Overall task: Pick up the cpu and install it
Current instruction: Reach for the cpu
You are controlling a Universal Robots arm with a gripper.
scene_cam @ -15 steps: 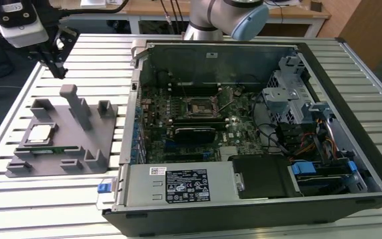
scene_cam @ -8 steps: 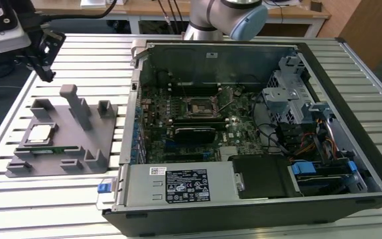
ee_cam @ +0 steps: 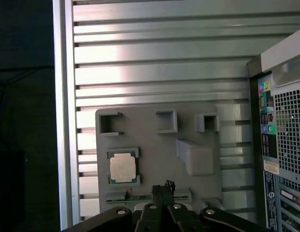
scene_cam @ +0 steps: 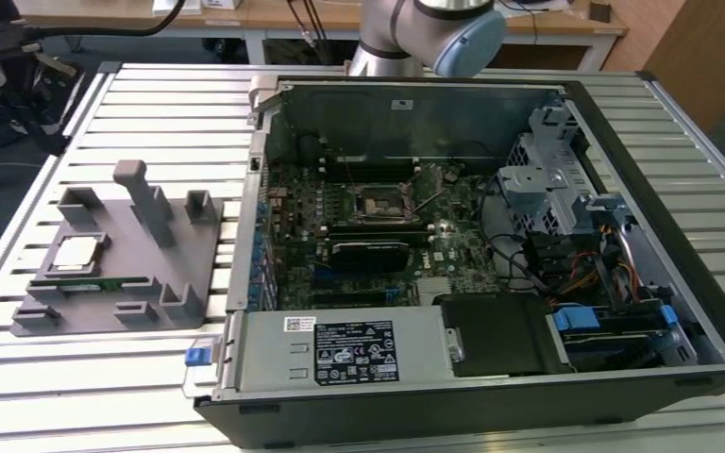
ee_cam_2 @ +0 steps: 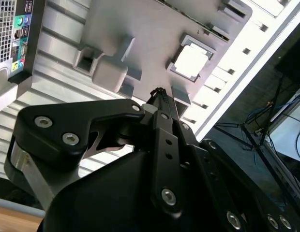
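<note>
Fingers [ee_cam: 158,194] pressed together, apart from the shiny square cpu [ee_cam: 123,168].

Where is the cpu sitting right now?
The small silver square cpu lies in a recess of the grey holder plate, at the exterior view's left of the open black computer case, beside the green memory stick.

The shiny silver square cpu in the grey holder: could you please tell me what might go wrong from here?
1. The black gripper hangs offset from the shiny silver square cpu, jaws shut; lowering so could strike the pocket walls of the grey plastic holder.
2. The long green memory stick lies next to the cpu and might get caught.
</note>
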